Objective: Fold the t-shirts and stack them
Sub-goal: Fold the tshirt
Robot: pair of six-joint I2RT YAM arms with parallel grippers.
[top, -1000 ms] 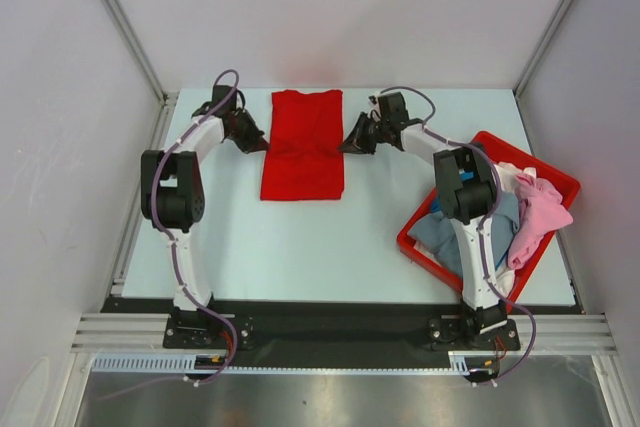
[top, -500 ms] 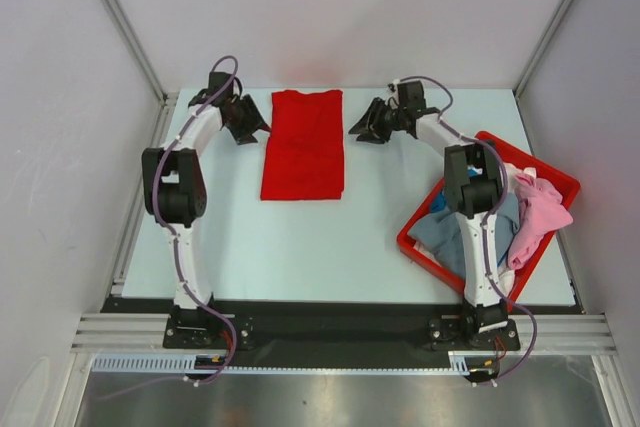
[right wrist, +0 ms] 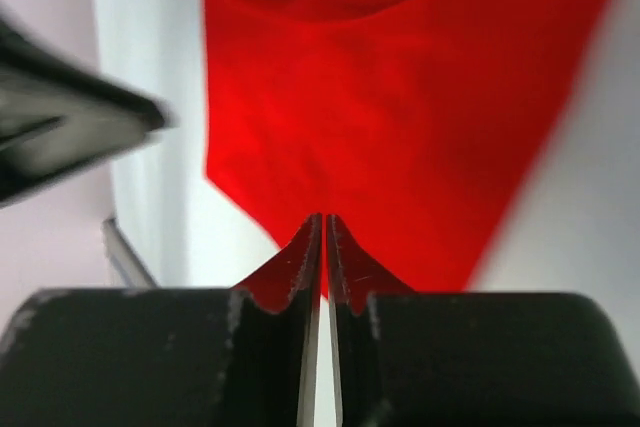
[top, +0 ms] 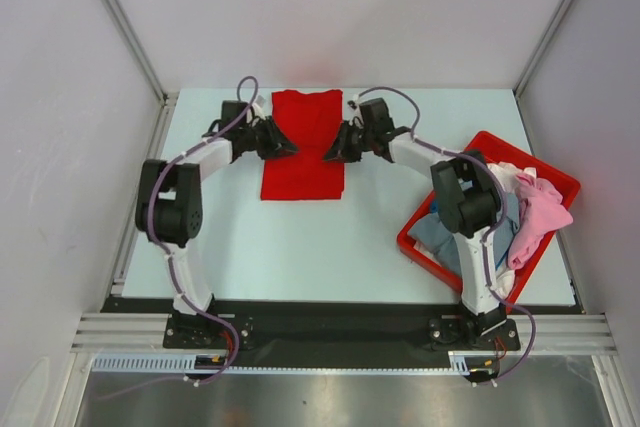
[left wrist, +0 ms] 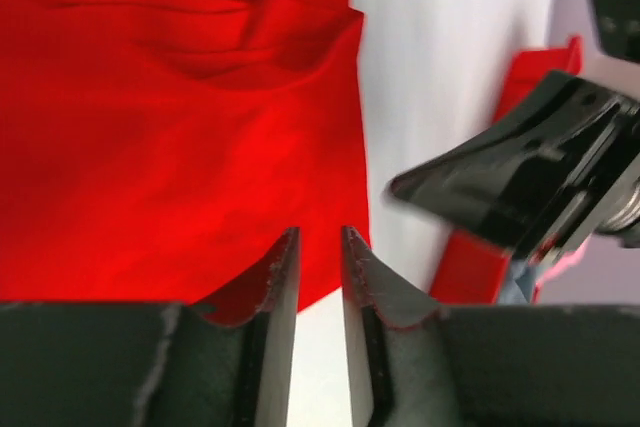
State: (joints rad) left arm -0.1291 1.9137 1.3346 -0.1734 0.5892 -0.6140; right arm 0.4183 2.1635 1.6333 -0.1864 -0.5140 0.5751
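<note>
**Top external view: red shirt flat on the table, a gripper at each side edge**

Top external view shows the red t-shirt (top: 302,147) folded into a long, soft rectangle with gentle creases, lying at the far middle of the smooth pale table (top: 330,237). The left gripper (top: 285,144) sits at its left edge and the right gripper (top: 335,150) at its right edge, tips pointing at each other.

Left wrist view: the black fingers stand a narrow gap apart, with nothing seen between them. Right wrist view: the fingers are nearly closed to a hairline; whether they pinch cloth I cannot tell.

At the right, a rigid red plastic bin (top: 548,169) holds crumpled pink (top: 540,212), white (top: 515,177) and grey-blue (top: 435,230) shirts, partly hidden by the right arm.
</note>
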